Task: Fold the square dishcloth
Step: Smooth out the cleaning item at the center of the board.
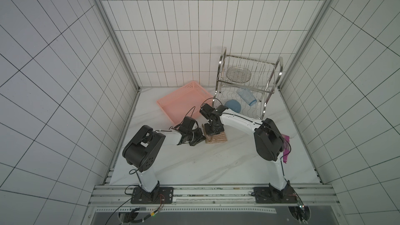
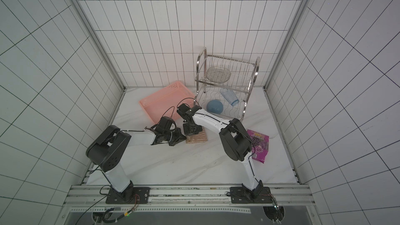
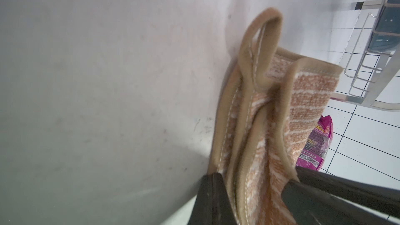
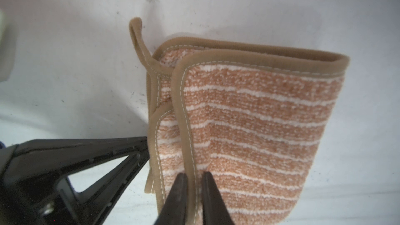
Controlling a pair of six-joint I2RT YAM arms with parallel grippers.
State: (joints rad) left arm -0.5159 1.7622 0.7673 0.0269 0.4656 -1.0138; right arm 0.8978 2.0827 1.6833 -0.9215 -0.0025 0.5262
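The left fingers (image 3: pixel 210 202) and right fingers (image 4: pixel 177 198) both pinch the dishcloth (image 4: pixel 249 126); a tug could flop its folds open.

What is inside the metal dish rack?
Upper shelf: a clear oval dish. Lower shelf: a blue bowl, partly hidden by the right arm, and a tipped clear cup.

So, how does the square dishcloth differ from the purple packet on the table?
The square dishcloth is fuzzy tan cloth with pale stripes; the purple packet is glossy and printed. The dishcloth lies folded in layers; the packet lies flat. The left gripper and right gripper pinch the dishcloth's edges; no gripper holds the packet. Both rest on the white table.
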